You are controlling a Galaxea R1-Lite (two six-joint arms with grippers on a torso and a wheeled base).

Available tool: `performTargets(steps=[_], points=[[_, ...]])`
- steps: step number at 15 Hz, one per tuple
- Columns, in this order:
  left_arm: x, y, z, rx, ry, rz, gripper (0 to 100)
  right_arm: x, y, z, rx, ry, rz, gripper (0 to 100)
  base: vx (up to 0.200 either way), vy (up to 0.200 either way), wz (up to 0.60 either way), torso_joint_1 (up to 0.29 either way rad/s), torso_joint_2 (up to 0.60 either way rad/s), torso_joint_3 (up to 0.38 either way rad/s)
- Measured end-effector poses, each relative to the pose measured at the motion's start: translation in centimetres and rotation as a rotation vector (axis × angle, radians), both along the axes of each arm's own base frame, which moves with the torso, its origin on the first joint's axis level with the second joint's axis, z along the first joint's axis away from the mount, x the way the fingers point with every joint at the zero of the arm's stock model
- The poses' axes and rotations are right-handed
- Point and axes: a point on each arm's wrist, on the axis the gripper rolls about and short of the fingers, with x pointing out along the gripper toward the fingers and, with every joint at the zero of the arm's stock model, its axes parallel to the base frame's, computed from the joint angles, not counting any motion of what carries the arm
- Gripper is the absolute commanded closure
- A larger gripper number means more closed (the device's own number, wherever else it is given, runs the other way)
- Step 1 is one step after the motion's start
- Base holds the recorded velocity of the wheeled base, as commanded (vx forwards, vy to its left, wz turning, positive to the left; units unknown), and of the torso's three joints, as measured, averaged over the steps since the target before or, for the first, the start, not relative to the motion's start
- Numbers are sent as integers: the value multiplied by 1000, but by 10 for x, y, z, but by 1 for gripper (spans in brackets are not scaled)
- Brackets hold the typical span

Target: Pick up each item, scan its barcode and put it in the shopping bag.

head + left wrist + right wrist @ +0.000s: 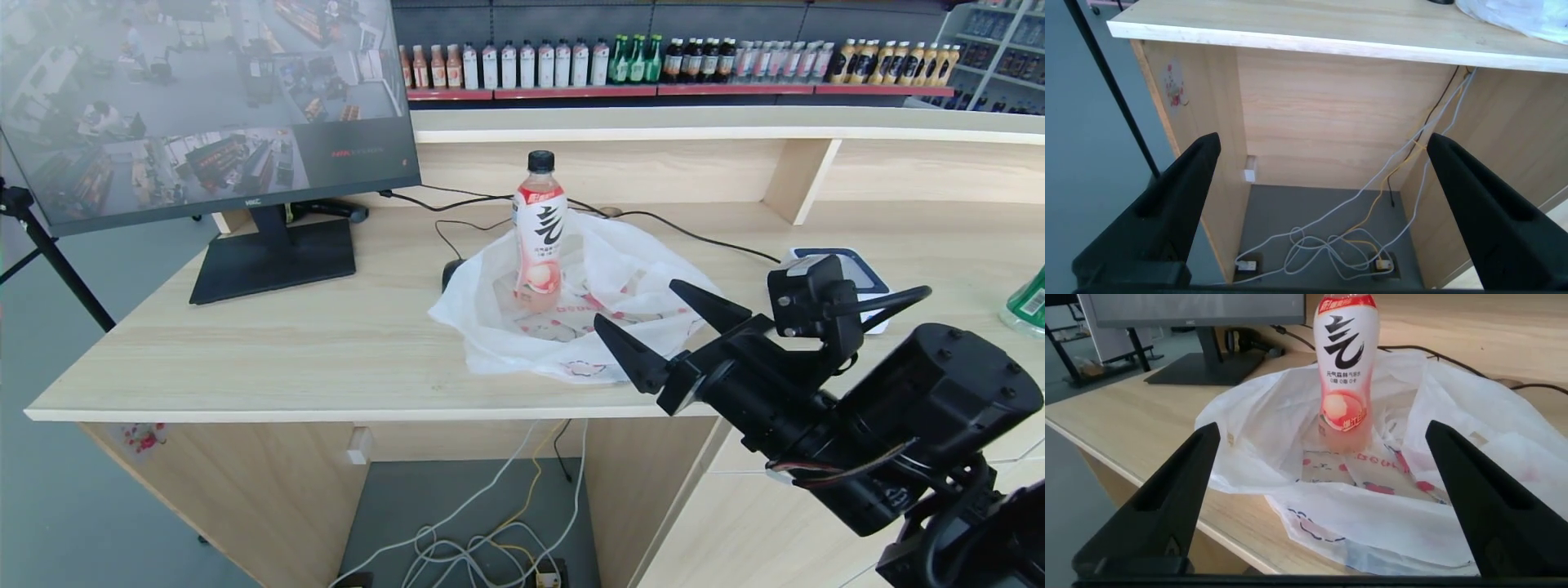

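The bottle [540, 237] stands upright inside the bag [645, 269] on the counter [286, 351], so that item looks bagged. The right hand [637, 302] hangs just beside the bag, spread apart and empty. The left hand [1323, 140], also apart, sits low before the counter. The next move is probably to fetch the green item [1030, 304] at the counter's right end for scanning.

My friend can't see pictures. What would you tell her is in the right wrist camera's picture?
A pink drink bottle stands upright in an open white shopping bag on a wooden counter. The right tool is open wide in front of the bag, holding nothing. A monitor stands on the counter behind.
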Motion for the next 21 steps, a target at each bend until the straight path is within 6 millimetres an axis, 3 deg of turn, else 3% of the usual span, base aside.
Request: performTargets(steps=[8,21], points=[[0,0,0,5,0,-2,0,-11,-9,2,-2,2,-2,0,0,-200,0,4,1,3],[0,0,0,4,0,-1,0,-10,-16,10,15,-20,-26,0,0,-200,0,1,3,3]])
